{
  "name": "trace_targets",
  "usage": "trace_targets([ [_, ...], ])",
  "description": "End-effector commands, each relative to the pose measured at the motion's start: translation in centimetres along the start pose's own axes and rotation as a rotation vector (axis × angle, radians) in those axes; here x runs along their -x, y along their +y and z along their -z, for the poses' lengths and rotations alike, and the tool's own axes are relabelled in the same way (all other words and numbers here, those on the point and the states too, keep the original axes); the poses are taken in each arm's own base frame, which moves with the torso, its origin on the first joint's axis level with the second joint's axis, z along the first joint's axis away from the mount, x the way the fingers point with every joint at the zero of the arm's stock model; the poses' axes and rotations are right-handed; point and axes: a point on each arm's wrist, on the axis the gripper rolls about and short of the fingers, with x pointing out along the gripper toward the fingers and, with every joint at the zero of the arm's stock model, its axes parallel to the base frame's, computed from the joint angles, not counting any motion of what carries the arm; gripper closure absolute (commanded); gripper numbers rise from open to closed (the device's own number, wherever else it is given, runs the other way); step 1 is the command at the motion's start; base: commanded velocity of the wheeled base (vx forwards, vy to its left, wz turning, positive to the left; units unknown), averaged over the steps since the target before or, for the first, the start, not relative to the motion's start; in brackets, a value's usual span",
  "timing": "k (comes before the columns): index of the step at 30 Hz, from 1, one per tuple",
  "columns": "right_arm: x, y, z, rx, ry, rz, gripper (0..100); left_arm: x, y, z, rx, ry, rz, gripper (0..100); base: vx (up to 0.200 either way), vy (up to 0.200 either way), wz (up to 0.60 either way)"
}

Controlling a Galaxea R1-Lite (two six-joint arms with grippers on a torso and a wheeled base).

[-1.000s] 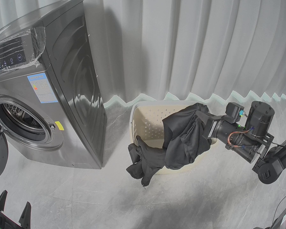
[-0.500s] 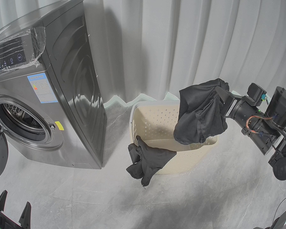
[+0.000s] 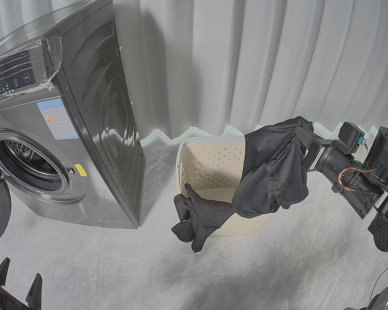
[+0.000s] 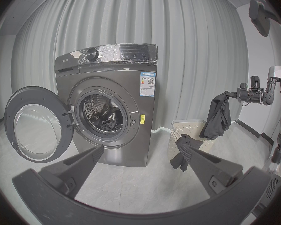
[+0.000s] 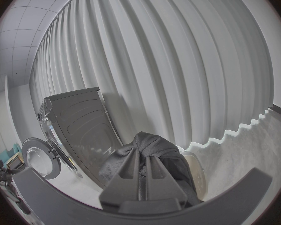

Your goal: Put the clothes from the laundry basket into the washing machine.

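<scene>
My right gripper (image 3: 301,132) is shut on a dark grey garment (image 3: 271,168), which hangs above the right side of the cream laundry basket (image 3: 202,160). In the right wrist view the fingers (image 5: 132,169) pinch the bunched cloth (image 5: 153,144). A second dark garment (image 3: 198,220) is draped over the basket's front rim. The washing machine (image 3: 73,121) stands at the left with its door (image 4: 37,124) swung open, and dark clothes (image 4: 108,124) lie in the drum. My left gripper (image 3: 18,280) is open and low, in front of the machine.
White curtains (image 3: 254,52) hang behind the basket and the machine. Pale floor (image 3: 129,259) stretches between the basket and the machine's open door. The machine's side panel (image 3: 103,108) stands close to the basket's left wall.
My right gripper has lifted the dark garment up and to the right out of the basket, then dipped slightly. The draped garment and my left gripper have stayed put.
</scene>
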Motion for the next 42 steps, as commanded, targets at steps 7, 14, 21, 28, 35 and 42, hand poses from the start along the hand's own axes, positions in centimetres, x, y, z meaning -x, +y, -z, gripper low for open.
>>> trace_targets([
  [7,0.6,0.3,-0.5,0.011,-0.010,-0.015,100,0.0,0.0,0.4,0.000,-0.002,0.000,0,0.000,0.000,0.00],
  [14,0.8,0.2,-0.1,0.015,0.006,-0.011,100,0.0,0.0,0.4,0.000,-0.002,-0.001,0,-0.114,0.000,0.00],
  [21,1.4,0.1,0.6,0.016,0.035,-0.011,100,0.0,0.0,0.4,0.000,-0.002,0.000,0,-0.200,0.000,0.00],
  [28,1.4,0.2,0.9,0.015,0.045,-0.017,100,0.0,0.0,0.4,0.000,-0.002,-0.001,0,-0.029,0.000,0.00],
  [35,1.6,0.2,0.9,0.016,0.046,-0.012,100,0.0,0.0,0.5,0.002,0.000,0.000,0,0.000,0.029,0.00],
  [42,1.7,1.1,0.9,0.014,0.038,0.031,100,0.0,0.0,0.5,0.002,0.000,0.000,0,0.000,0.200,0.00],
])
